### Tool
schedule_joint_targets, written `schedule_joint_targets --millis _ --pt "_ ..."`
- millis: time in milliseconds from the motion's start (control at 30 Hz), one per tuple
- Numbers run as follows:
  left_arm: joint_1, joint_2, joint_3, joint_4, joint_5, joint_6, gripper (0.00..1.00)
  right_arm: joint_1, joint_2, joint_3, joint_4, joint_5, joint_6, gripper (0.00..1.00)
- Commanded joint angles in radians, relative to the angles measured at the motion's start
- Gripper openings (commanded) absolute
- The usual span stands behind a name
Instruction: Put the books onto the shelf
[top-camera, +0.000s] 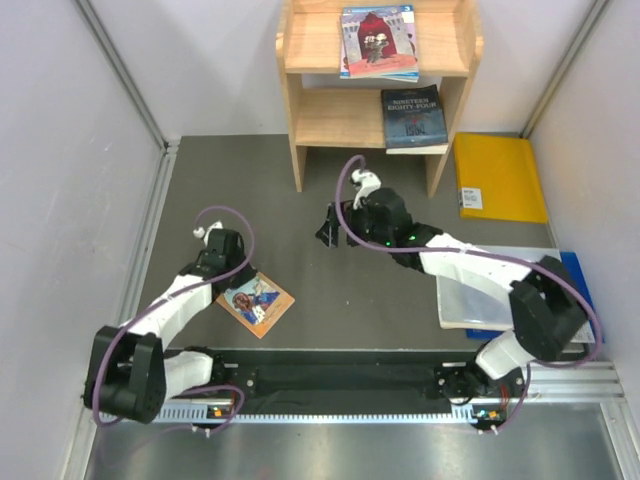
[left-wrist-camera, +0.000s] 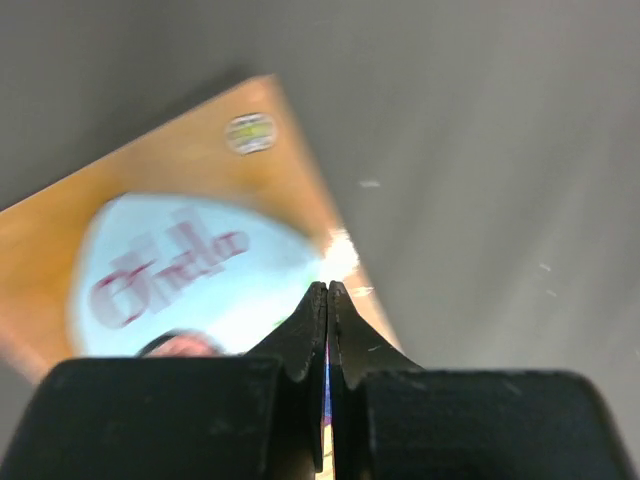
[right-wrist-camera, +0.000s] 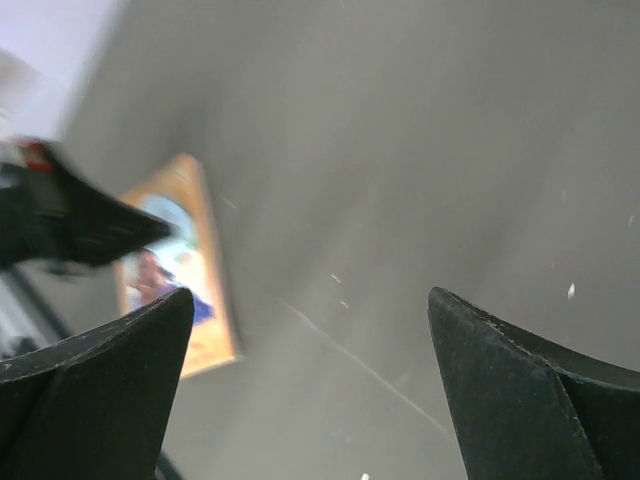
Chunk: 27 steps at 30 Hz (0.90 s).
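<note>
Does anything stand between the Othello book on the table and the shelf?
Yes: the open right gripper hangs over the table just in front of the shelf, roughly on the line from the Othello book. Nothing else lies between them.

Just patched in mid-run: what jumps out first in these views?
The orange Othello book lies flat on the table at the near left, with the left gripper shut at its edge. Behind, the wooden shelf already holds books on both tiers, and the right gripper hangs wide open before it.
</note>
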<state>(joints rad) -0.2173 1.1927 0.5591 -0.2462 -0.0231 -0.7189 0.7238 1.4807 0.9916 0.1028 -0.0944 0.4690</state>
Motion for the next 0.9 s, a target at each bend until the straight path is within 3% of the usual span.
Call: schedule_joint_targets --millis 0,167,300,633,867 --pt "0.006 -0.110 -0.019 -0.189 -0.233 -0.160 0.00 0.066 0.155 0.080 -0.138 0.039 -0.046 1.00" --pt "0.007 -0.203 -0.057 -0.275 -0.342 -0.234 0.00 0.164 0.347 0.229 -0.254 -0.017 -0.043 0.99" --pt "0.012 -0.216 -0.087 -0.265 -0.344 -0.257 0.00 0.193 0.498 0.353 -0.285 -0.134 -0.009 0.95" --pt "0.021 0.016 -0.140 -0.120 -0.195 -0.270 0.00 0.204 0.573 0.374 -0.166 -0.290 0.072 0.87" --pt "0.024 0.054 -0.174 -0.062 -0.182 -0.284 0.00 0.218 0.653 0.415 -0.115 -0.444 0.135 0.75"
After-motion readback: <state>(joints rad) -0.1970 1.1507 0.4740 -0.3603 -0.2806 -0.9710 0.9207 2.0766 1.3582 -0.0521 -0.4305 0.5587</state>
